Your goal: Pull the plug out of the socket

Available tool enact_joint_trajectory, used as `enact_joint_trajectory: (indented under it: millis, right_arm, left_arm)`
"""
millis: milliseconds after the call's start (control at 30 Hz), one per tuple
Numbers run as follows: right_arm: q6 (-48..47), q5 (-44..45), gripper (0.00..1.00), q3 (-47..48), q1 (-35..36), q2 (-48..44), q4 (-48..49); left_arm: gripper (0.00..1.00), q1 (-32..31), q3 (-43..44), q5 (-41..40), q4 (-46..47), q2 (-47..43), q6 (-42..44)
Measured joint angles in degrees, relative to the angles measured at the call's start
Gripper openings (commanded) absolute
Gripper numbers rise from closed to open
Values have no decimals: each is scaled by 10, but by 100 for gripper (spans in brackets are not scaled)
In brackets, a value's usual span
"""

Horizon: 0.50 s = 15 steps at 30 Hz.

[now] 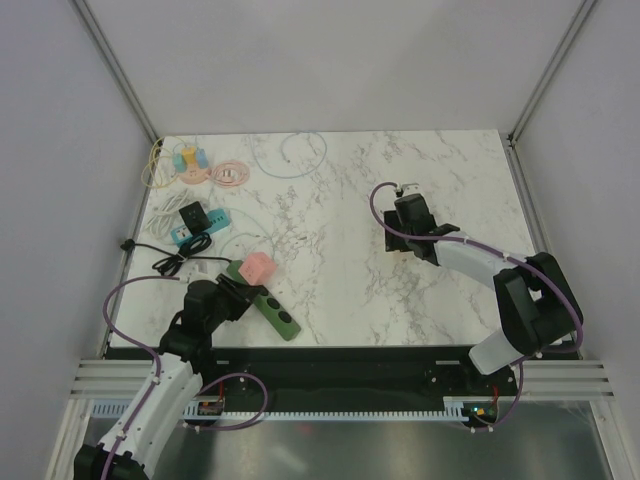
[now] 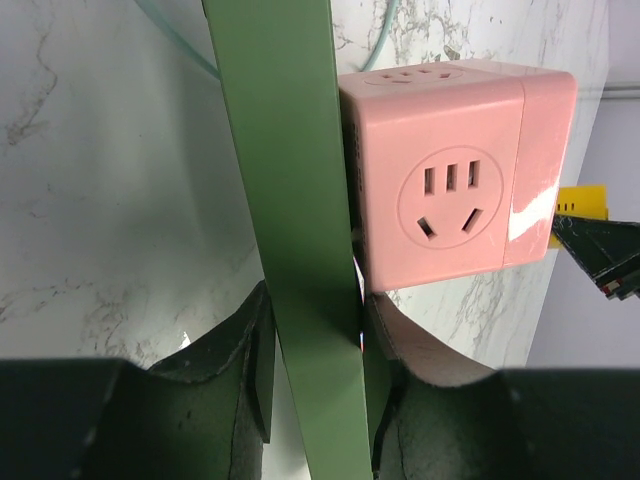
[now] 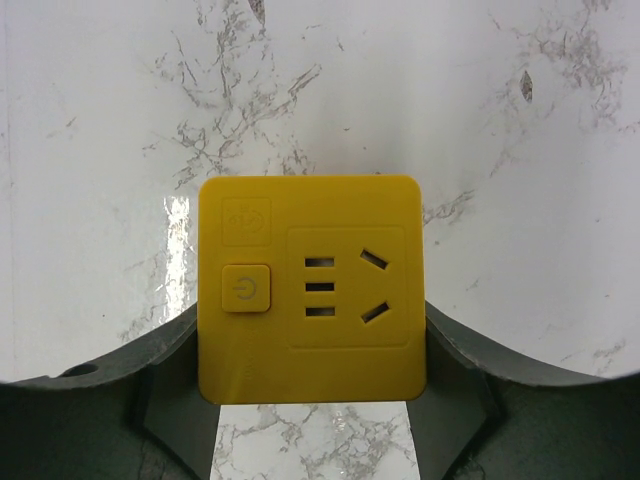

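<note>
My left gripper is shut on a green power strip near the table's front left. In the left wrist view the strip runs up between my fingers, gripper. A pink cube plug adapter sits against the strip's face; it also shows in the top view. My right gripper is at mid-right of the table. In the right wrist view the gripper is open around a yellow socket block with a power button, sitting on the marble.
At the back left lie a blue power strip with a black adapter, a pink round socket, yellow and teal plugs and loose cables. A pale cable loop lies at the back. Walls close in on three sides.
</note>
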Motion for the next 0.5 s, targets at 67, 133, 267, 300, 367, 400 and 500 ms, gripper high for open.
enact_joint_trajectory:
  millis: [67, 133, 267, 300, 367, 400, 500]
  right_arm:
    - [-5, -4, 77, 0, -1, 0, 0]
    - [-8, -6, 89, 0, -3, -1, -1]
    - [-15, -9, 98, 4, -3, -16, -17]
    - [-16, -10, 98, 6, -3, -24, -23]
    - [-15, -13, 98, 10, -3, -41, -33]
    - [-13, -16, 98, 14, -3, -50, -38]
    - [10, -24, 98, 18, 6, -79, -44]
  left_arm:
    - [2, 0, 0, 3, 1, 2, 0]
    - [2, 1, 0, 7, 1, 3, 0]
    - [2, 2, -1, 9, 3, 5, 0]
    - [2, 2, -1, 10, 3, 5, 0]
    - [2, 2, -1, 12, 5, 7, 0]
    - [2, 3, -1, 13, 5, 7, 0]
    - [2, 4, -2, 17, 5, 10, 0]
